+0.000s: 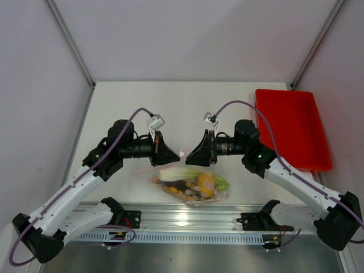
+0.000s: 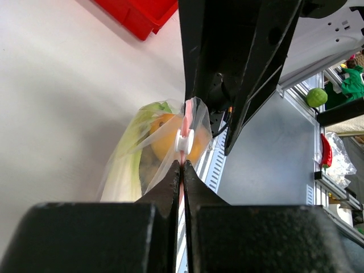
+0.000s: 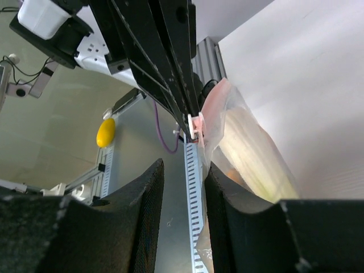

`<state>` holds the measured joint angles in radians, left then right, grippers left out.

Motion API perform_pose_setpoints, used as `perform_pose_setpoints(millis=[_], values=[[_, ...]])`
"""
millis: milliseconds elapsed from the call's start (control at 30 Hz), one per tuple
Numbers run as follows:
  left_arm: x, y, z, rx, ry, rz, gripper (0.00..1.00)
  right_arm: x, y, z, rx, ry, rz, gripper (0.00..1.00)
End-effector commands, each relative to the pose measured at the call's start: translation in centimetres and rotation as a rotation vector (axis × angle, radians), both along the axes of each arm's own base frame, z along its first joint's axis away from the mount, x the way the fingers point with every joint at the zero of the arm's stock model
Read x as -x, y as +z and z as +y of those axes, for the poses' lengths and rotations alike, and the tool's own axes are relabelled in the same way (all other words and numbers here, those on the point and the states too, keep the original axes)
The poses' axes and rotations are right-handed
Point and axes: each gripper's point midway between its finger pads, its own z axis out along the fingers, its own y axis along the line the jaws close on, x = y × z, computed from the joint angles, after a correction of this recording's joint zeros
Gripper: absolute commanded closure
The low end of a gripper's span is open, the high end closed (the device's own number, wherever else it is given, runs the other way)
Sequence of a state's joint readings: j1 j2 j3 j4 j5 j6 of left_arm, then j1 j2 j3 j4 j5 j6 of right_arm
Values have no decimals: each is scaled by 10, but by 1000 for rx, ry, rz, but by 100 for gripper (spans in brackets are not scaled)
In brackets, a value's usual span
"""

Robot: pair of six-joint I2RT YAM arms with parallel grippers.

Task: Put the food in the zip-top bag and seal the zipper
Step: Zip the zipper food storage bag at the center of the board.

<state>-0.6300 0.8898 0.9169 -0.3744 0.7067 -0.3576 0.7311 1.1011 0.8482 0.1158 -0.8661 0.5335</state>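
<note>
Overhead, two black-jointed white arms meet tip to tip above the near side of a white table (image 1: 170, 108). The left gripper (image 2: 182, 166) is pinched tight on the zipper (image 2: 186, 114), the pink strip along the raised edge of the zip-top bag (image 1: 165, 183), just short of a white slider (image 2: 185, 140). The right gripper (image 3: 183, 169) faces it, fingers narrowly parted and holding nothing, the slider just beyond their tips. Inside the bag lie a round orange fruit, a leek (image 1: 176, 173) and smaller pieces. A red tray (image 1: 290, 128) sits well apart on the right.
</note>
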Motion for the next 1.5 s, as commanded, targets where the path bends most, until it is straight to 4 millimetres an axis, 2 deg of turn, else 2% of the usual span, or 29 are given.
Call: perform_pose_setpoints(millis=[0,167,367,433,567,933,1133,1467], values=[[-2,23,-5,51,-10,-40,100,-12,40,-1,-86,-59,-96,63],[0,23,-4,53,-13,-41,99,-34,55,0,-138,-151,-70,62],[2,23,-5,57,-23,-33,100,-46,58,2,-180,-218,-38,64],[2,23,-5,59,-23,-35,99,-45,61,3,-189,-209,-40,72],[2,23,-5,60,-27,-35,99,-45,58,5,-182,-197,-29,80],[2,24,-5,61,-29,-36,100,-32,50,7,-152,-154,-41,76],[3,24,-5,61,-31,-38,99,-27,40,8,-128,-143,-36,77],[2,24,-5,58,-30,-36,99,-27,37,5,-116,-163,-43,79]])
